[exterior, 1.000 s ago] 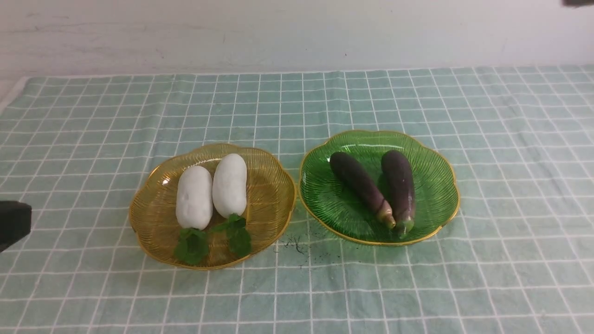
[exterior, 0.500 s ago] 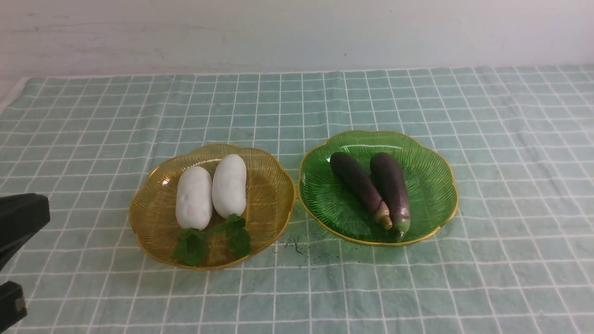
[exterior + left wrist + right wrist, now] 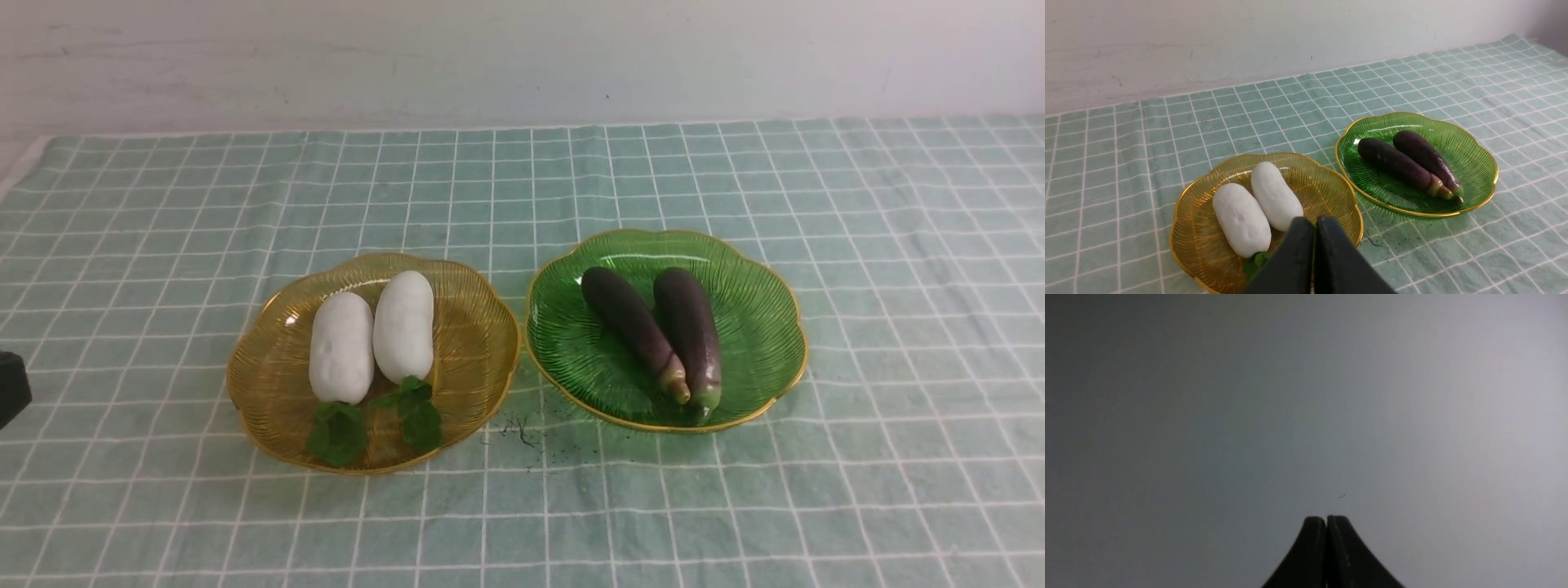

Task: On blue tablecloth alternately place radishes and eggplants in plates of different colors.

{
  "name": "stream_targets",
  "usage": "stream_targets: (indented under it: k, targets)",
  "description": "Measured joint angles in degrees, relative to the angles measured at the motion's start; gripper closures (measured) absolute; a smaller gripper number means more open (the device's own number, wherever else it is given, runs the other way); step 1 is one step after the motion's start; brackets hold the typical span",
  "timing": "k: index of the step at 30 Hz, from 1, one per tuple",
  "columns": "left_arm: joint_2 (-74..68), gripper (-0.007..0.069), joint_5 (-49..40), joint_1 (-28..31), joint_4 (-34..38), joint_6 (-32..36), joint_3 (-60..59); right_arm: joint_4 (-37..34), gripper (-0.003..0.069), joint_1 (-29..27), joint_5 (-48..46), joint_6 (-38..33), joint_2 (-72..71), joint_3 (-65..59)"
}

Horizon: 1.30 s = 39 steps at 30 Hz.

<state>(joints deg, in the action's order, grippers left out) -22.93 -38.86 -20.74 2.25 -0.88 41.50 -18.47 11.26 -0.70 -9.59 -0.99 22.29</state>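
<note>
Two white radishes lie side by side in the amber plate, leaves toward me. Two dark eggplants lie touching in the green plate, stems toward me. Both plates stand on the blue tablecloth. My left gripper is shut and empty, raised on the near side of the amber plate; only a dark edge of it shows at the far left of the front view. My right gripper is shut, empty, and faces a blank grey wall.
A small dark smudge marks the cloth between the plates, near their front rims. A pale wall runs behind the cloth's far edge. The cloth's left edge shows at the back left.
The right eggplant has rolled left against the other one. My left gripper rose into the front view and then drew back to the left edge. The dark part at top right has left the view.
</note>
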Motion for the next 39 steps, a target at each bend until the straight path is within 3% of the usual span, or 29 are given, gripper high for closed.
stream_targets:
  k: [23,26,34,39]
  targets:
    - [0.3,0.0632,0.5,0.1,-1.5,0.5,-0.8,-0.1,0.0673,0.0,0.0,0.0,0.0,0.0]
    - [2.8,0.0632,4.1,2.3,-1.9,0.5,-4.9,-0.1,0.0673,0.0,0.0,0.0,0.0,0.0]
    - [18.7,0.0632,20.5,15.0,-2.2,2.0,-34.0,-0.1,0.0673,0.0,-0.1,0.0,0.0,0.0]
    - [22.9,0.0632,21.6,15.9,-2.2,2.9,-42.5,-0.1,0.0673,0.0,-0.1,0.0,0.0,0.0]
